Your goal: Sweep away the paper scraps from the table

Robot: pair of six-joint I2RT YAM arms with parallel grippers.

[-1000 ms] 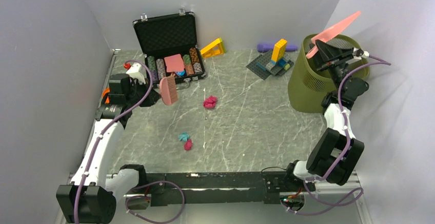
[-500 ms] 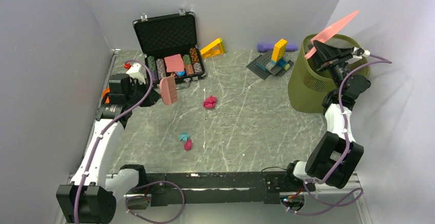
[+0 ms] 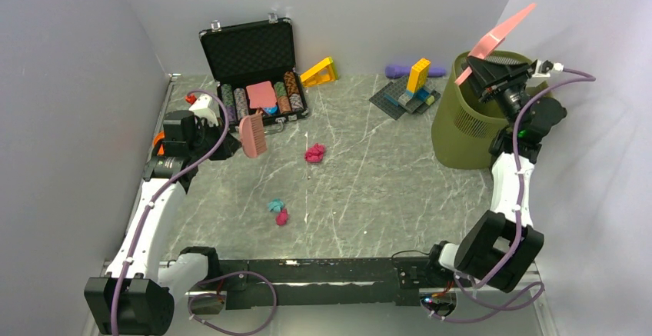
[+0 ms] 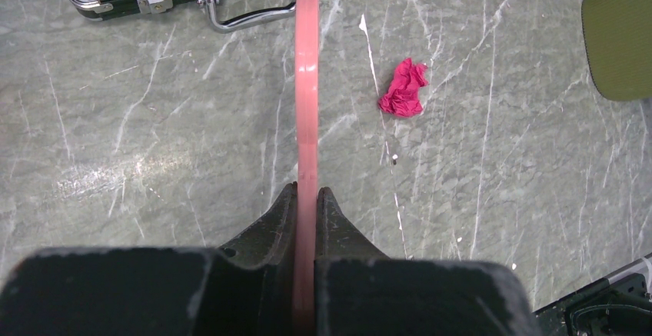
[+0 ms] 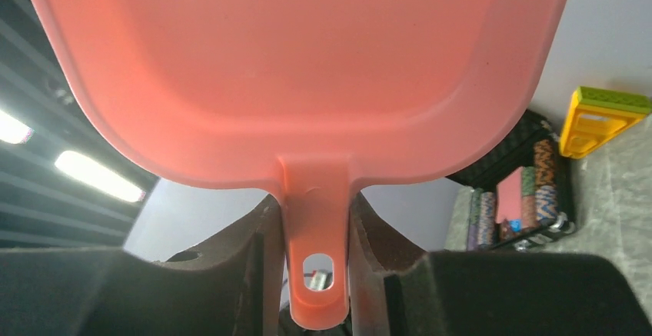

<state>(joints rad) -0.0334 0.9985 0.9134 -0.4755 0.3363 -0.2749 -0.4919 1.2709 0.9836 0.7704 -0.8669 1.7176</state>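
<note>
Near your arms' bases, on the grey marbled table, a teal scrap and a small magenta scrap lie touching each other, well apart from both grippers. Farther out, mid-table, a larger magenta wad sits alone. To its left, your left gripper is clenched on a pink brush, held just in front of the open black case of poker chips. At the right, your right gripper grips the handle of a pink dustpan, raised and tilted over the olive bin. Against the far wall stand a yellow block, a building-block assembly and a purple object.

Only the left wrist camera shows the brush edge-on, with the wad to its right and the case's handle beyond; the nearer pair falls outside it. The right wrist camera is filled by the dustpan's face, with the case and yellow block small in a corner. Lavender walls enclose the table.
</note>
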